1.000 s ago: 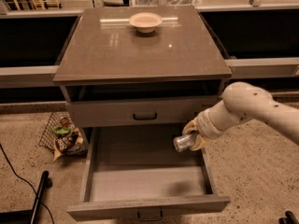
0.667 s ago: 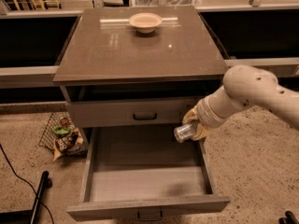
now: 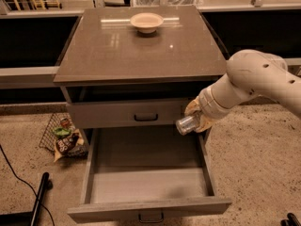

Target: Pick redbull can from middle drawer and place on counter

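Observation:
My gripper point(image 3: 196, 119) is shut on the redbull can point(image 3: 186, 125), a slim silver can held tilted with its end toward the camera. It hangs above the right rear corner of the open middle drawer point(image 3: 146, 185), in front of the closed drawer front above. The drawer floor is bare grey. The counter point(image 3: 113, 51) is the glossy grey-brown top of the cabinet, higher than the can and to its left. My white arm point(image 3: 256, 79) comes in from the right.
A tan round bowl point(image 3: 146, 22) stands at the back middle of the counter. A wire basket with snack packs point(image 3: 63, 135) sits on the floor left of the cabinet. A dark cable and black pole point(image 3: 35, 199) lie at the lower left.
My gripper has lifted the can up and slightly right, out of the drawer to the level of the upper drawer front. The arm has risen with it.

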`<action>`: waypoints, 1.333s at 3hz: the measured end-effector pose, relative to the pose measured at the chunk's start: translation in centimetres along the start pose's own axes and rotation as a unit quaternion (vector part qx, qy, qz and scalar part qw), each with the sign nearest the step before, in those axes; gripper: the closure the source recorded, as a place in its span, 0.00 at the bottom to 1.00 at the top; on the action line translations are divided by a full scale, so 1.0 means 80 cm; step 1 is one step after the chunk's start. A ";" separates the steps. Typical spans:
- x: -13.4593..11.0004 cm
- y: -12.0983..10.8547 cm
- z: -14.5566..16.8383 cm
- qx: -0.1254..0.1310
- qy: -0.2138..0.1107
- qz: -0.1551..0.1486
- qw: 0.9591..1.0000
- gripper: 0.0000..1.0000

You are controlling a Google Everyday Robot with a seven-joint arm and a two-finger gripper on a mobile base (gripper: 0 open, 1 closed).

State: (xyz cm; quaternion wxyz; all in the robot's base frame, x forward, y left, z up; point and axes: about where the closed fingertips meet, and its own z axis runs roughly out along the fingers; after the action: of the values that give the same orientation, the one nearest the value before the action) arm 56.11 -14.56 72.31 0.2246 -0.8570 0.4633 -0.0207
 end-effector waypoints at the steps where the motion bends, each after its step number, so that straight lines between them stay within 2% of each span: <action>1: -0.003 -0.027 -0.054 0.020 0.017 -0.011 1.000 1.00; 2: -0.006 -0.076 -0.124 0.048 0.035 -0.024 0.998 1.00; 3: -0.002 -0.089 -0.118 0.041 0.035 -0.028 0.998 1.00; 4: 0.016 -0.122 -0.106 0.032 0.030 -0.036 0.998 1.00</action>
State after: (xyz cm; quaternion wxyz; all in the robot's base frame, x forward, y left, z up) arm 62.39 -14.11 83.65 0.2372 -0.8643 0.4379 -0.0698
